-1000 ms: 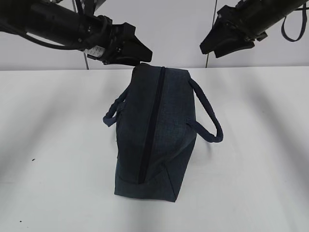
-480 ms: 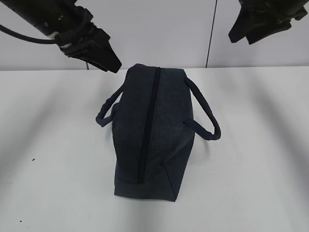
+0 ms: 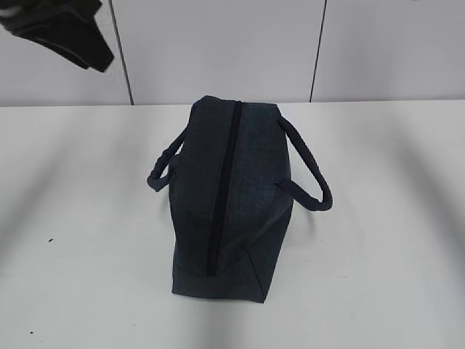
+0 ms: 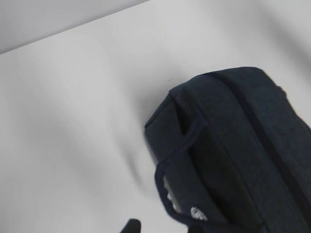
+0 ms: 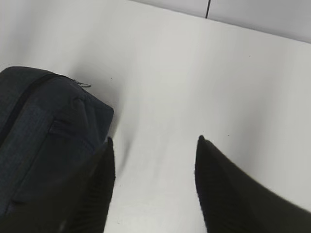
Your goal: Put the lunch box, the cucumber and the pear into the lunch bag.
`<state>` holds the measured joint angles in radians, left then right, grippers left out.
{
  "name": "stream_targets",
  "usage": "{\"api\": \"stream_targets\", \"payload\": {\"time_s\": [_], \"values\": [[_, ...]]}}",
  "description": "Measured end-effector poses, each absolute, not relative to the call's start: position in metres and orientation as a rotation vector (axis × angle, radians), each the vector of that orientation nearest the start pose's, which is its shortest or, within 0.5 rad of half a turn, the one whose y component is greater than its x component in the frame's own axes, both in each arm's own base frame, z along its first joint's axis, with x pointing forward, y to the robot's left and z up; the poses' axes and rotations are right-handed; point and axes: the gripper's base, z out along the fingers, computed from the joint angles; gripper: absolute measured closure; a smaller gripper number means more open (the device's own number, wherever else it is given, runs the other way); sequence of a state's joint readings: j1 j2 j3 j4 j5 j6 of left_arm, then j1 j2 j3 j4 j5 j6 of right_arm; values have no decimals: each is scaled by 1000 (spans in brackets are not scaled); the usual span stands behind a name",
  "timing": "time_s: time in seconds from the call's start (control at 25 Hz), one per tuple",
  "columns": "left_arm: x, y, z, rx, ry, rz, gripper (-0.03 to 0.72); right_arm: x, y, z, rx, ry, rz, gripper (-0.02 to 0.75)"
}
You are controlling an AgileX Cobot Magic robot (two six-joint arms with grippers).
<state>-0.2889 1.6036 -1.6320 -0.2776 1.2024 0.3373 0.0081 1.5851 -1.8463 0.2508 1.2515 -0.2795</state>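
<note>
Both grippers [image 5: 153,160] away from lunch bag [image 3: 232,196]

Lighting was bright, even and diffuse. The dark navy fabric lunch bag [image 3: 231,196] threw only faint, soft shadows on the white matte table [image 3: 378,218]. No glare. Left wrist view was motion-blurred; the right wrist view's black ridged gripper fingers [image 5: 228,194] sat near, slightly soft.

Lunch bag [image 3: 232,196] stood mid-bench [image 3: 392,218], one handle [image 3: 309,171] to its right, other handle [image 3: 163,166] to its left, wall [image 3: 218,51] behind, left claw [image 3: 62,33] upper left
</note>
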Motion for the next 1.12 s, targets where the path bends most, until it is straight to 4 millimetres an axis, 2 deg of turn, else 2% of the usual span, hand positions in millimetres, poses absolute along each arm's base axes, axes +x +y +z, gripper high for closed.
{"api": "stream_targets", "payload": {"time_s": [0.12,0.24,0.48,0.72,0.96,1.12], "values": [[302,-106,392,672,2549,-260,501,302,24,457,-354,2372,200,319],[288,-95,407,572,2537,-191,498,279,24,462,-355,2361,197,319],[249,-81,423,514,2492,-163,489,231,23,450,-341,2389,208,320],[186,-62,417,488,2474,-169,483,161,22,430,-337,2386,203,320],[106,-38,393,434,2406,-197,482,90,20,402,-331,2335,168,320],[65,-27,374,396,2302,-235,482,53,20,384,-328,2279,154,320]]}}
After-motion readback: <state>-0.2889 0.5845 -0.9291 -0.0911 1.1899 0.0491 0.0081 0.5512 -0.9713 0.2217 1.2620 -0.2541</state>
